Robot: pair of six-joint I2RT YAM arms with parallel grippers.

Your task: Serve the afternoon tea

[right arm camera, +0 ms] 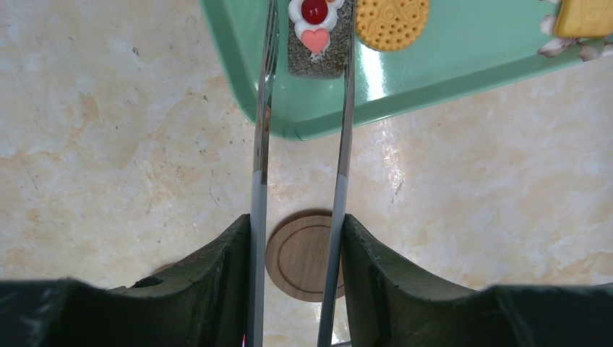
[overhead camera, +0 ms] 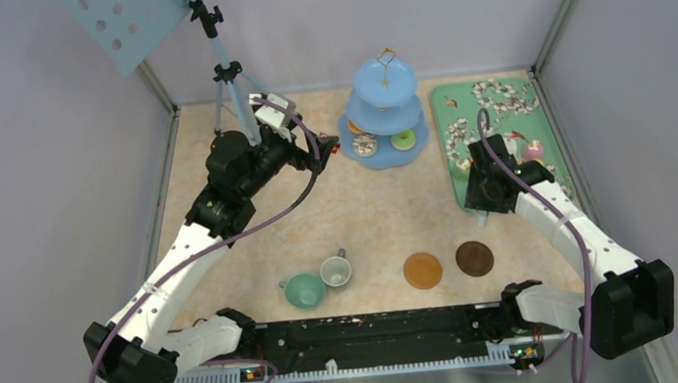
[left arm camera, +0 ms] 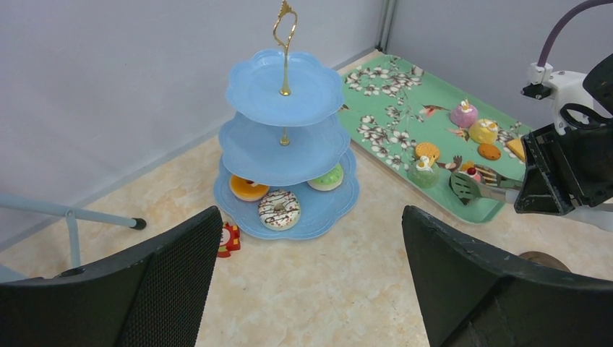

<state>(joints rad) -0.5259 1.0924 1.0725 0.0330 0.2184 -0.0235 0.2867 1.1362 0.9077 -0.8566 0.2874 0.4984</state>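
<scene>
The light-blue three-tier stand (overhead camera: 386, 113) stands at the back centre, with orange (left arm camera: 249, 188), white drizzled (left arm camera: 279, 209) and green (left arm camera: 327, 178) donuts on its bottom tier. My left gripper (overhead camera: 320, 147) is open and empty, just left of the stand (left arm camera: 285, 137). My right gripper (overhead camera: 483, 205) is shut on the metal tongs (right arm camera: 259, 144), whose tips flank a cherry-topped cake slice (right arm camera: 316, 43) at the tray's near corner. Cupcakes (left arm camera: 464, 114) and orange biscuits (left arm camera: 427, 151) lie on the tray. The teal cup (overhead camera: 305, 290), grey-white cup (overhead camera: 335, 270) and two brown coasters (overhead camera: 422, 270) (overhead camera: 474, 258) sit near the front.
The green floral tray (overhead camera: 458, 116) lies at the back right against the wall. A tripod (overhead camera: 228, 81) stands at the back left. A small red toy (left arm camera: 229, 238) lies beside the stand's base. Grey walls enclose the table on three sides.
</scene>
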